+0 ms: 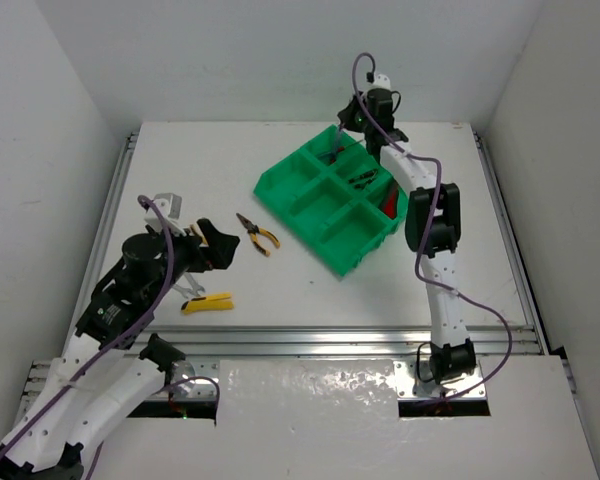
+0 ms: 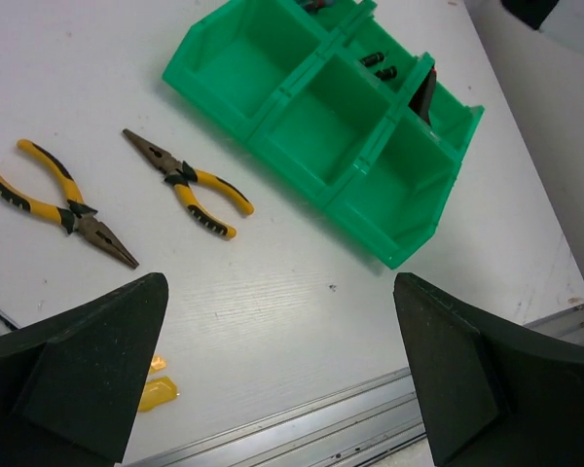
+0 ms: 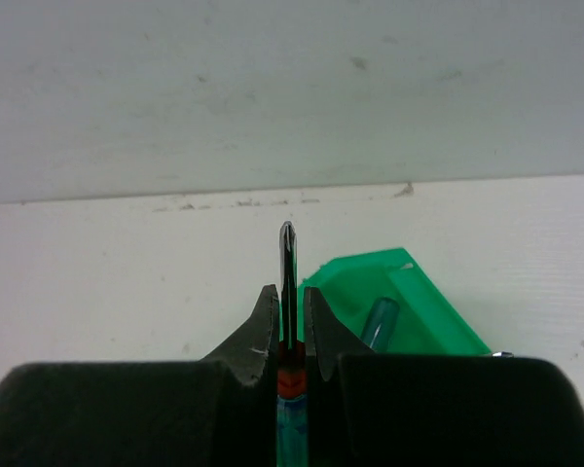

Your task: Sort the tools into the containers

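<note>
Closest to the arm bases, the left gripper (image 2: 277,389) hangs over the near-left part of the white table (image 1: 310,290) with its jaws spread wide and nothing between them. Just beneath it a yellow utility knife (image 1: 208,302) lies flat on the table, only its end showing in the left wrist view. A little farther out lie two needle-nose pliers with yellow-and-black handles. The left pair (image 2: 63,204) is partly covered by the gripper in the top view. The right pair (image 2: 185,185) lies in the open between the gripper and the tray, touching neither. Beyond them, toward the middle of the table, the bright green organizer tray (image 1: 352,255) sits turned at an angle. Its nearer compartments show bare green floors. A dark red-handled tool (image 2: 426,92) leans in a right-side compartment, and a few small dark pieces (image 2: 380,63) lie in the one next to it. At the tray's far corner the right gripper (image 3: 288,297) is clamped on a thin screwdriver (image 3: 288,255). The steel shaft sticks out past the fingertips, and a red collar and clear teal handle sit back between the fingers. Just to its right a second teal-handled screwdriver (image 3: 380,321) rests in the far corner compartment.
</note>
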